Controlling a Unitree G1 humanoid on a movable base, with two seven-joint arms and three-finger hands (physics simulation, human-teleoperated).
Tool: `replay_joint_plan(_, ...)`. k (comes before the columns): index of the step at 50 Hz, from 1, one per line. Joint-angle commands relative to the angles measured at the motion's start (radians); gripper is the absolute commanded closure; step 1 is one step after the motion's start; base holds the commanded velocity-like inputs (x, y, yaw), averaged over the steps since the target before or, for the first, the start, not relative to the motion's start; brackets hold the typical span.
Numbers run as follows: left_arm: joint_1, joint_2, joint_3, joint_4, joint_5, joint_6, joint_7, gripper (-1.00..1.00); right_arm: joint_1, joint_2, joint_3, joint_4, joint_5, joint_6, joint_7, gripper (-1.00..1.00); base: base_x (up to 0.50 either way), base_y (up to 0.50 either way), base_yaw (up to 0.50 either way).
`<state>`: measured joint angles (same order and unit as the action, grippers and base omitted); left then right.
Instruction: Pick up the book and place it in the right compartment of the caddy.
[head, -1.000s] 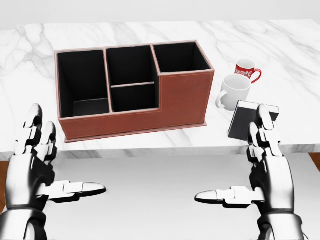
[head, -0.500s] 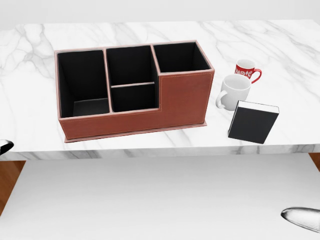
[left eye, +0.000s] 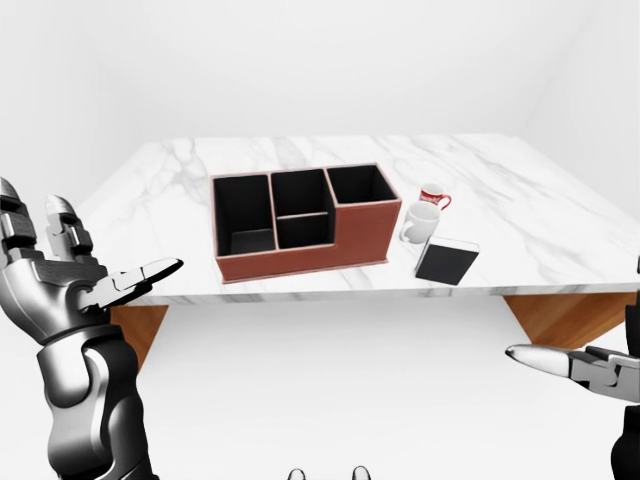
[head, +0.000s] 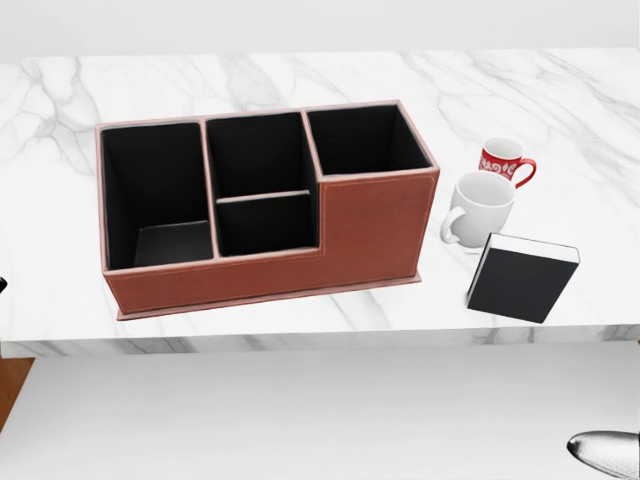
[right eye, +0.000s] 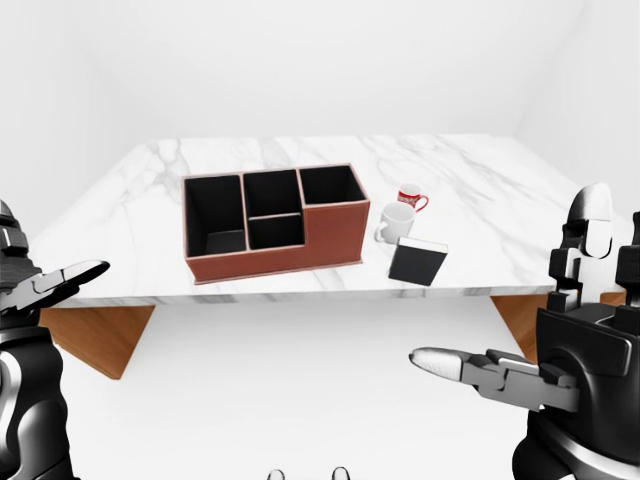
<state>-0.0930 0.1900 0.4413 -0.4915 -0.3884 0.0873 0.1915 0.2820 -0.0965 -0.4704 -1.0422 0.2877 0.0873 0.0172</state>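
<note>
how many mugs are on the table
2. A small red patterned mug stands right of the caddy; a larger white mug sits just below it in the head view, beside the black book.

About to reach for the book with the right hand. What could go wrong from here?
1. The book stands close to the white mug, with the red mug just beyond it; a push could topple them.
2. The book stands near the table edge and might slip off.
3. The right hand, open, starts low and off the table, so the reach is long.
</note>
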Motion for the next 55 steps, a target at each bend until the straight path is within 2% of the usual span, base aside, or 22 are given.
replay_joint_plan(1,-0.002,0.001,0.002,0.002,-0.003,0.000,0.005,-1.00,-0.005,0.014,-0.002,-0.005,-0.017,0.000,0.021,-1.00,0.36,0.00,0.00)
replay_joint_plan(55,0.001,0.001,0.006,-0.013,-0.011,0.000,0.007,-1.00,-0.009,0.033,-0.002,-0.005,-0.029,0.000,0.047,-1.00,0.36,0.00,0.00)
